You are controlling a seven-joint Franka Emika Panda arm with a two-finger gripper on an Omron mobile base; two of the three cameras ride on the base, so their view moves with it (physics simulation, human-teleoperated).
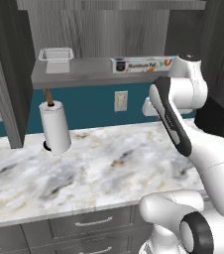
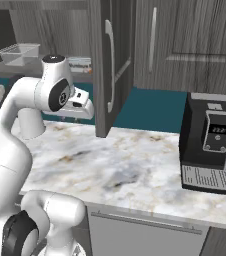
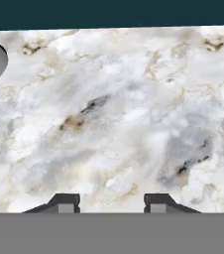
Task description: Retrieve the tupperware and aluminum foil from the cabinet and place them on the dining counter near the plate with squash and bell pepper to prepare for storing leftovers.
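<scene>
Both targets sit on the grey shelf of the open grey wood-grain wall cabinet, above the gripper and not in its line of sight. The gripper points down at the white-grey marble tabletop veined in tan, and its two dark finger tips stand apart with only bare stone between them; nothing is held.

The small shallow translucent-white plastic tupperware with flared rim rests near the shelf's left end: up and well to the left of the hand, which sits by the arm's wrist in the left base view. The long slim white-and-light-blue aluminum foil carton lies flat near the shelf's front edge, its long axis running along that edge, dark end to the left. Its right end passes behind the arm's upper joint, so the foil is much the nearer of the two, almost directly above the hand.

A white paper towel roll stands upright on the tabletop below the tupperware, off to the left.

Arm pose: folded, elbow low, forearm rising up, wrist level with the wall outlet.

Judgement: the hand must rise and tip toward horizontal before either item can be approached; a grip across the foil's short width looks natural.
</scene>
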